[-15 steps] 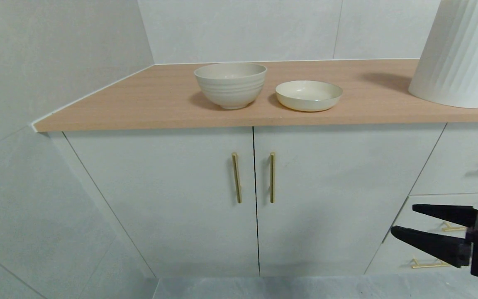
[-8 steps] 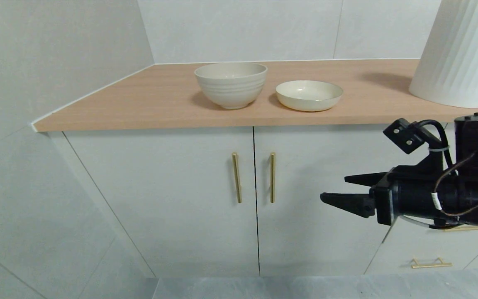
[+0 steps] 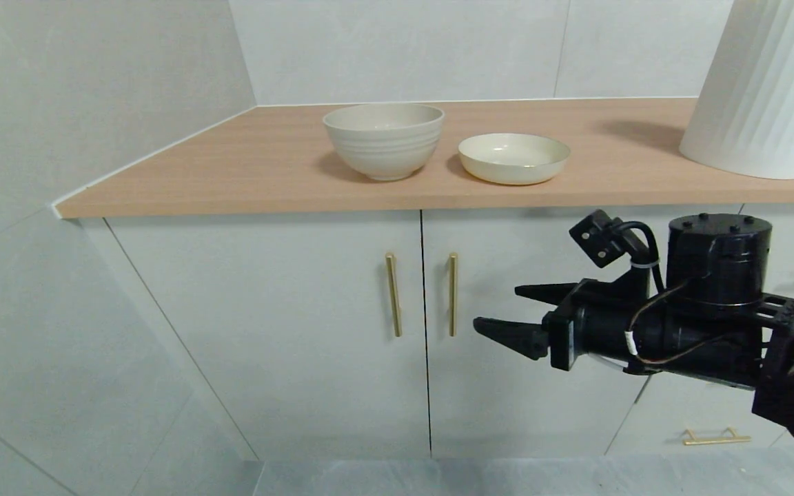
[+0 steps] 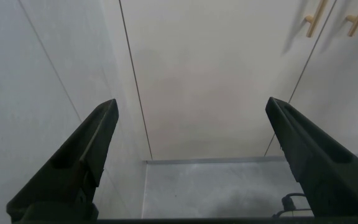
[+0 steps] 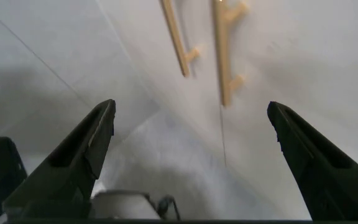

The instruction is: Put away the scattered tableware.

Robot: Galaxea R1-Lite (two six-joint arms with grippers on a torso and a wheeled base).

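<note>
Nearest, the black right claw point(image 3: 497, 306) is held with its two fingers spread and nothing between them. It is placed in front of the right door of the white two-door cabinet point(image 3: 287, 331), just right of that cabinet's upright brass bar handles point(image 3: 452, 295) and level with them. The black left claw point(image 4: 191, 106) is likewise seen wide open and empty, aimed at the lower front of the cabinet where the grey floor point(image 4: 229, 186) is met. Both doors are shut.

Above the cabinet, on the light wooden table point(image 3: 231, 172), the tableware is found. A deep cream ribbed bowl point(image 3: 384, 140) is set over the left door, close to the seam. A shallow cream glossy dish point(image 3: 513, 158) is set just beside it over the right door, without touching it. Farther right of the cabinet, a tall white fluted vessel point(image 3: 762, 89) is stood on the same table.

Both pieces are judged stiff, smooth-glazed and breakable if dropped, so slipping under hard fingers is to be expected. The bowl is probably the heavier and is best taken at the rim, with one finger inside the wall and one outside. Less purchase is offered by the dish's low lip, so a deeper bite is advised.
</note>
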